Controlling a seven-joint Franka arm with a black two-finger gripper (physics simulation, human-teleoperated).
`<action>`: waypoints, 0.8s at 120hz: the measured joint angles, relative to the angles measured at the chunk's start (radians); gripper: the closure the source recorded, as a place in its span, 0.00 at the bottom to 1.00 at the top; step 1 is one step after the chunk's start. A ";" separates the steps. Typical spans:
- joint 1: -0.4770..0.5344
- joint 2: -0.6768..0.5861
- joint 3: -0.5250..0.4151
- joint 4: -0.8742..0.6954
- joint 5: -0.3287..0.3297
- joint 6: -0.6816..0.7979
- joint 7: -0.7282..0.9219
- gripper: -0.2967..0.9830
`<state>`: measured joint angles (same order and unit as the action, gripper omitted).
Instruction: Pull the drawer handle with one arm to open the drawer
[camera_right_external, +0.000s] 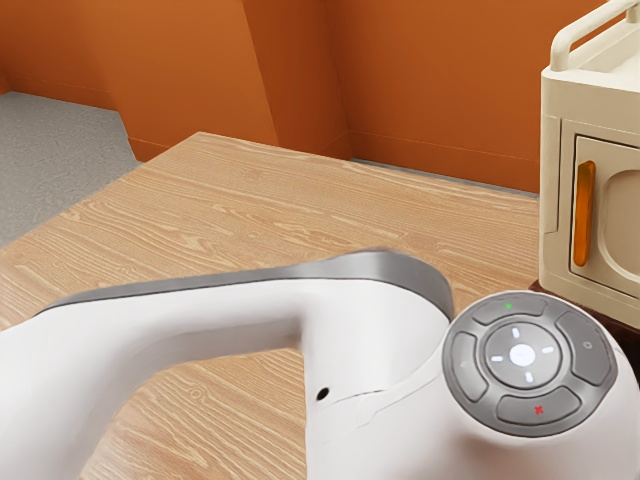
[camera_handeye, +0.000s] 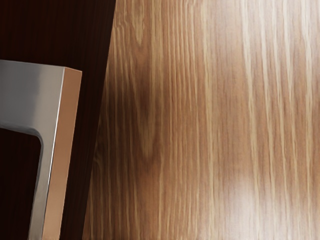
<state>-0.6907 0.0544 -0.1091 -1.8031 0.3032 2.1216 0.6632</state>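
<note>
A silver-grey handle (camera_handeye: 25, 95) with square-bent corners and a copper-toned side face shows in the wrist view, over a dark brown wooden surface (camera_handeye: 60, 30). Whether that surface is the drawer's front, I cannot tell. Beside it lies the light wood grain of the table (camera_handeye: 210, 125). In the exterior view, a dark brown part (camera_right_external: 628, 342) peeks out between the arm's rounded white joint and the beige cabinet; most of it is hidden. No contact between my hand and the handle can be made out.
The beige cabinet (camera_right_external: 557, 260), with an orange door handle (camera_right_external: 584, 213) and a top rail, stands at the exterior view's right. The white arm (camera_right_external: 370, 340) crosses low over the wooden table (camera_right_external: 230, 200). An orange wall (camera_right_external: 430, 80) rises behind.
</note>
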 joint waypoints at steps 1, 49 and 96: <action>0.000 -0.001 -0.001 -0.001 0.000 0.000 -0.001 0.23; 0.037 -0.091 -0.065 -0.096 0.000 -0.001 -0.037 0.26; -0.010 -0.129 -0.105 -0.141 -0.001 -0.007 -0.077 0.24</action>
<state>-0.7005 -0.0750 -0.2137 -1.9440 0.3021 2.1150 0.5862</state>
